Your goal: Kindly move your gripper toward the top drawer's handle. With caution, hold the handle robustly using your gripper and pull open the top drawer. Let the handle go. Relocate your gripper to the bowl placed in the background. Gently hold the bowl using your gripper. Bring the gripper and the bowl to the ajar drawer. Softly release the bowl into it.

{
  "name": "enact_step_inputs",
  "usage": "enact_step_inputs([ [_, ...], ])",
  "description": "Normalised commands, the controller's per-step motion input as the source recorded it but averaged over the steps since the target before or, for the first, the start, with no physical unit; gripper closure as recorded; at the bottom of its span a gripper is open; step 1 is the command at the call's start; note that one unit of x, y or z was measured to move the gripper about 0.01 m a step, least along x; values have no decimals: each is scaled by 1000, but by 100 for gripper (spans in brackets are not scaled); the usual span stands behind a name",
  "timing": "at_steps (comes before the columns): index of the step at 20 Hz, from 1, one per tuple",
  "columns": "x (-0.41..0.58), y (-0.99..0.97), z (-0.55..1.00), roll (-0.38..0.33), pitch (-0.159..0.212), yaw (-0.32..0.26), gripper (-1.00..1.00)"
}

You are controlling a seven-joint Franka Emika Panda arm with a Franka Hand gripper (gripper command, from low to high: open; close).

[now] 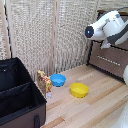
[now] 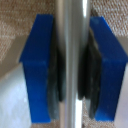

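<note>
handle [image 2: 71, 64]: pale metal bar; in the wrist view its long axis runs straight between the two pads
gripper [image 2: 71, 65]: pretty much closed down, blue fingers [image 2: 39, 70] with dark pads pinching the bar from both sides
bowl [image 1: 58, 79]: small, round, bright blue, sitting on the wooden floor by a snack box [image 1: 45, 82], yellow bowl [image 1: 79, 90] just to its right
top drawer [image 1: 111, 59]: brown front at the exterior view's right, under the white arm [image 1: 106, 27]

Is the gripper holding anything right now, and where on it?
Yes. The gripper is shut on the handle, the pale metal bar, gripping its shaft between both blue-tipped pads.
</note>
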Motion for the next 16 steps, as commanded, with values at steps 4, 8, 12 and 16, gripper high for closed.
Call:
enact_step_inputs([
  [4,14,796,22,8,29,72,100],
  [8,0,917,0,0,10,33,100],
  [12,0,929,0,-4,3,17,100],
  [16,0,862,0,-56,0,2,100],
])
